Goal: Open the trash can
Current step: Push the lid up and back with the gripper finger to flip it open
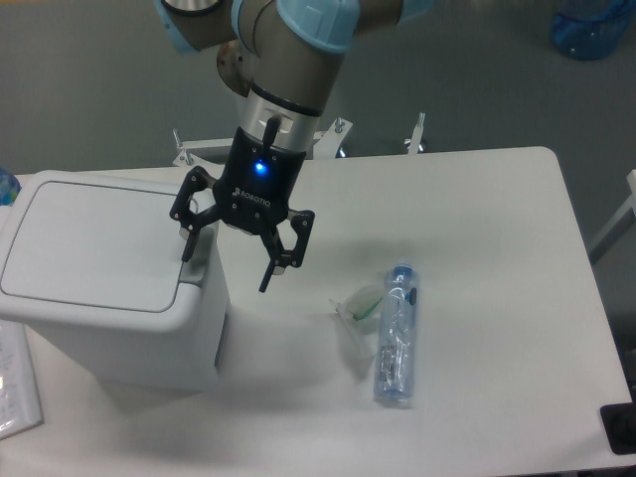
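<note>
The trash can (99,268) is a large white boxy bin at the table's left, its flat lid down and closed. A light-grey push tab (197,270) sits at the lid's right edge. My gripper (226,268) hangs from above at the bin's right edge, open and empty. Its left fingertip (187,248) is right over the push tab; I cannot tell if it touches. Its right fingertip (266,283) hangs past the bin's side over the table.
A clear plastic bottle with a blue cap (397,333) lies on the white table (497,229) right of the gripper, with a crumpled clear wrapper (360,308) beside it. Papers (15,383) lie at the left front edge. A blue object (594,25) stands on the floor at far right.
</note>
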Controlling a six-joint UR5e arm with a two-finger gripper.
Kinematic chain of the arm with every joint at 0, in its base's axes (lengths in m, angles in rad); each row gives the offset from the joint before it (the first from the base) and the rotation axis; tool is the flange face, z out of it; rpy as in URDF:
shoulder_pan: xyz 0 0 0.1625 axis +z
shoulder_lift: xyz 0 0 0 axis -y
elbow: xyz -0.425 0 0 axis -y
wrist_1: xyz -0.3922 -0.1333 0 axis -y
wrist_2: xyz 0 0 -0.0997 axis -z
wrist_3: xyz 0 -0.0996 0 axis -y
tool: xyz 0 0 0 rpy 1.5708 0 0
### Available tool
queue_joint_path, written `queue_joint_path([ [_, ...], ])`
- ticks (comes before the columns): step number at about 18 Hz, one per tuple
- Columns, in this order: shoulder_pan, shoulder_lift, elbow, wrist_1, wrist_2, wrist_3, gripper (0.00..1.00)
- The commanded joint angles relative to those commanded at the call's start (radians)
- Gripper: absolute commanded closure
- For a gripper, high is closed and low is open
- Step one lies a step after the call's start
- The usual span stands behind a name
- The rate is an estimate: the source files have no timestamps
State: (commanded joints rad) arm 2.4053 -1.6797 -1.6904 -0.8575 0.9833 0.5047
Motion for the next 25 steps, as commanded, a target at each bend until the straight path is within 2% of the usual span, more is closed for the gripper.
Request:
queue_joint_path([
  [4,0.000,-0.003,-0.003,0.000,0.054,0.014,0.00],
  [22,0.011,0.008,0.012,-0.006,0.055,0.012,0.00],
  [25,0.031,0.002,0.035,-0.006,0.132,0.012,0.00],
])
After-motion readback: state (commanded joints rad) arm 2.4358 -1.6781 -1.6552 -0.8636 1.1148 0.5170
